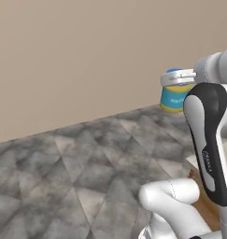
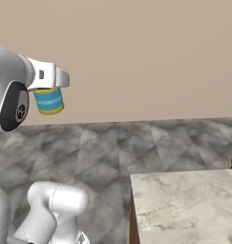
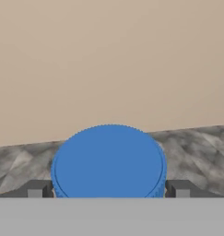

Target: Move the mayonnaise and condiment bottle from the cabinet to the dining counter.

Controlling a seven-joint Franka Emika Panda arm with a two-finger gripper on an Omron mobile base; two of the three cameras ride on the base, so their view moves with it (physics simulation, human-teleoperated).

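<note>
I have the mayonnaise jar (image 2: 49, 101) pinched in the claw (image 3: 109, 189), the two fingertips (image 3: 37, 189) set wide on either side of its blue lid (image 3: 109, 159), and it hangs high in the air above the grey tiled floor (image 1: 63, 163). The marble table (image 2: 184, 205) shows at the lower right of the right base view, well apart from the jar. My worry is the grip: the claw seems to hold near the lid only, so a quick swing could make the jar tilt or slip and drop to the floor. Lowering it short of the table edge would do the same.
</note>
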